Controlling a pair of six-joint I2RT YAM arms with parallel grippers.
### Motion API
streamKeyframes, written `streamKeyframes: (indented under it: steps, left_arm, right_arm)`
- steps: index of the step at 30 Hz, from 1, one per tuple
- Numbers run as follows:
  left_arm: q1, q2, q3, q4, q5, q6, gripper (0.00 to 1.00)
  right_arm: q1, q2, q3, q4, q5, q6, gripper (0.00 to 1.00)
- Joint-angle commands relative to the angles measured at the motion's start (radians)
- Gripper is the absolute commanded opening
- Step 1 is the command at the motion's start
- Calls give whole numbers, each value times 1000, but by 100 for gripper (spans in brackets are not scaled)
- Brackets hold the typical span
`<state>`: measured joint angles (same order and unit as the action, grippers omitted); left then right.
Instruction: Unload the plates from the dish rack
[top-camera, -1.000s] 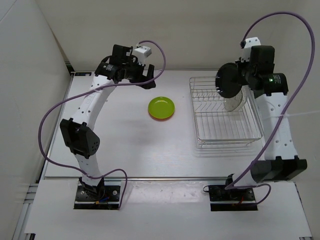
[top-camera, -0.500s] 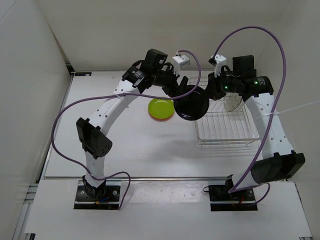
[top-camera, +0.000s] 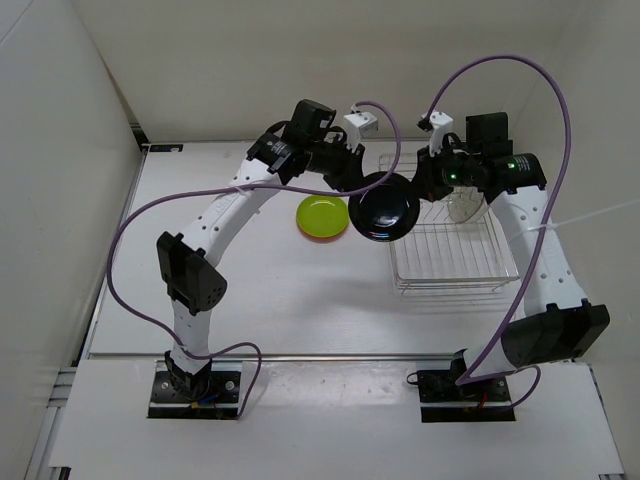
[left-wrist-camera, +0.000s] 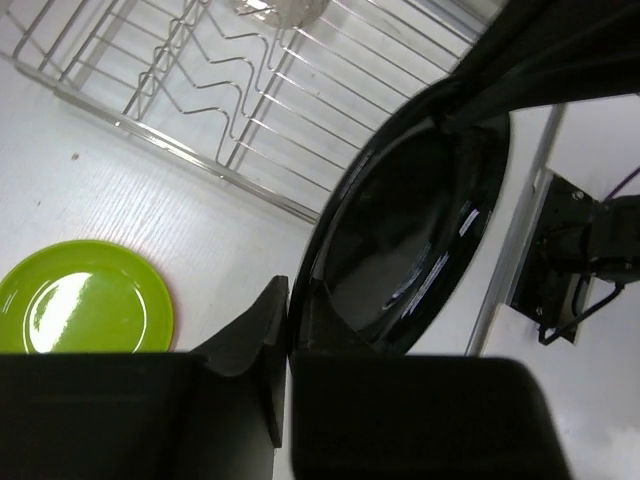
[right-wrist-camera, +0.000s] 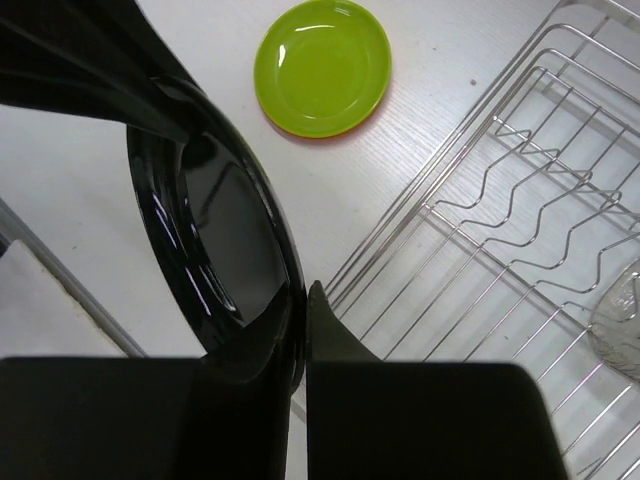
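The black plate (top-camera: 383, 213) hangs in the air, tilted, between the dish rack (top-camera: 450, 262) and the yellow-green plate (top-camera: 322, 214). My left gripper (left-wrist-camera: 289, 297) is shut on one side of its rim (left-wrist-camera: 410, 240). My right gripper (right-wrist-camera: 305, 296) is shut on the opposite side (right-wrist-camera: 215, 240). The yellow-green plate (right-wrist-camera: 322, 65) lies flat on the table on top of an orange plate, of which only the edge (right-wrist-camera: 300, 134) shows. A clear plate (top-camera: 466, 205) stands upright in the rack (right-wrist-camera: 500, 200) at its far right.
The white table (top-camera: 250, 290) is walled at the left and back. Purple cables (top-camera: 500, 62) loop high over both arms. The arm bases (top-camera: 195, 385) sit at the near edge. The wire rack's low sides (left-wrist-camera: 180, 150) lie just right of the held plate.
My right gripper has carried the black plate left, from above the rack to beside it. My left arm has swung in from the far left and its open gripper has shut on the plate's rim.
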<state>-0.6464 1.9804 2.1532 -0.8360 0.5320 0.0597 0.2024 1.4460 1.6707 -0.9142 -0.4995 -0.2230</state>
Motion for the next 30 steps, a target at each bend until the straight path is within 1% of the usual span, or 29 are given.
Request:
streamKeyframes:
  steps: [1,3,4,5,6,7,8,9,10,13,14,16,18,21,25,28,30]
  left_arm:
    - [1,-45,-3,17,-46,9,11]
    - [1,-54,-16,17,-46,9,11]
    - [1,-66,-16,17,-46,9,11]
    - [1,-75,-32,17,-59,18,11]
    - [1,-75,-53,17,-60,19,11]
    - [1,-86,-67,17,-60,19,11]
    - [14,-86,-81,17,-60,19,11]
    - [27,-95,-110,31,-60,19,11]
    - [40,-104,-125,41,-60,19,11]
    - [108,-95,-164,54,-73,19,11]
    - [152,-86,-173,54,-73,19,11]
    - [191,-46,-173,63,-46,6,11]
    - [229,3,-164,63,-46,-3,11]
    - [270,63,-109,63,-35,-3,11]
    - [304,190,-26,34,-35,-3,11]
    - [324,254,20,23,-35,-3,11]
    - [333,264,20,43,-35,-3,11]
  right_arm:
    - [3,-26,-8,32,-34,14,0]
    - [3,-26,-8,41,-34,14,2]
    - [3,-26,-8,41,-34,14,9]
    - [3,-26,-8,41,-34,14,43]
    - [3,-26,-8,41,-34,14,53]
    - [3,-26,-17,41,-34,14,57]
    - [3,-26,-17,41,-5,14,64]
    - [3,-26,-29,54,13,27,97]
    - [3,-26,-43,63,36,37,100]
    - [3,-26,-52,77,143,50,100]
    - [3,-26,-52,89,166,62,100]
    - [3,-35,-62,100,214,62,100]
    - [3,-35,-71,109,228,62,100]
    - [3,-35,-71,109,228,62,100]
    - [3,-35,-100,109,237,42,100]
    - [3,-44,-100,109,246,33,100]
    - [3,-44,-118,109,246,24,100]
